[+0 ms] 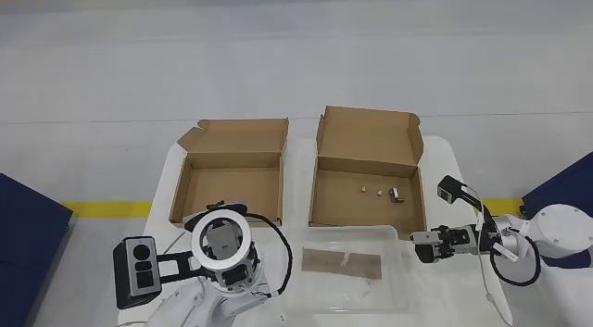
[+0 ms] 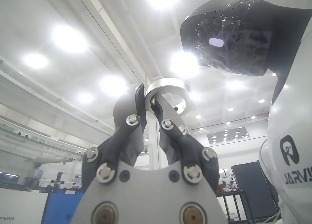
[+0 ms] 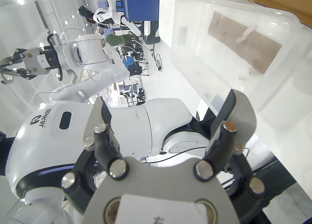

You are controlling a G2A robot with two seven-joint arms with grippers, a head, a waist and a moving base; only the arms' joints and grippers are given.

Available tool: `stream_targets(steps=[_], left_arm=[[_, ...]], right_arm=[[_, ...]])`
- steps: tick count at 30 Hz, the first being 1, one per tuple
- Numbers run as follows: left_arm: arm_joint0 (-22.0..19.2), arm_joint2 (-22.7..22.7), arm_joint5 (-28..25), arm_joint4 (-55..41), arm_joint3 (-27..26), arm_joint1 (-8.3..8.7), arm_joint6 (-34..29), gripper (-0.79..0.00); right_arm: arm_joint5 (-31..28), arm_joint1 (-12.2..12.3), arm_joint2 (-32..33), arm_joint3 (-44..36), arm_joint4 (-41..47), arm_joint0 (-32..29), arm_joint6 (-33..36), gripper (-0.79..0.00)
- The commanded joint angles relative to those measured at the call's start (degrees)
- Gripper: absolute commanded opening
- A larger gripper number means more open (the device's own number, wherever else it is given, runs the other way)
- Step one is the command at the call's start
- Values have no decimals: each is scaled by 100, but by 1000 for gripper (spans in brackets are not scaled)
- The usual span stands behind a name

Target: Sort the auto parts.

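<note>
Metal ring (image 2: pixel 166 83) sat clamped in the left claw (image 2: pixel 148 103), held high; lowering it gently into the left cardboard box (image 1: pixel 227 193) before release seemed wise. Right claw (image 3: pixel 167 99) stood apart.

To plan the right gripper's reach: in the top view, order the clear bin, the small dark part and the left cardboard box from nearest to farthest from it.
1. clear bin: its side wall just beside the right gripper.
2. small dark part: in the right cardboard box, beyond the bin.
3. left cardboard box: far off, on the left side.
</note>
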Motion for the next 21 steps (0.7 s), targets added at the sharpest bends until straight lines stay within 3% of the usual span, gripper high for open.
stream_targets(steps=[1,21], left_arm=[[44,-38,37,-16,-73,-10,-208,-785],[143,-111,-22,66,-147,-41,-432,-785]], right_arm=[[0,0,0,0,0,0,0,0],[0,0,0,0,0,0,0,0]])
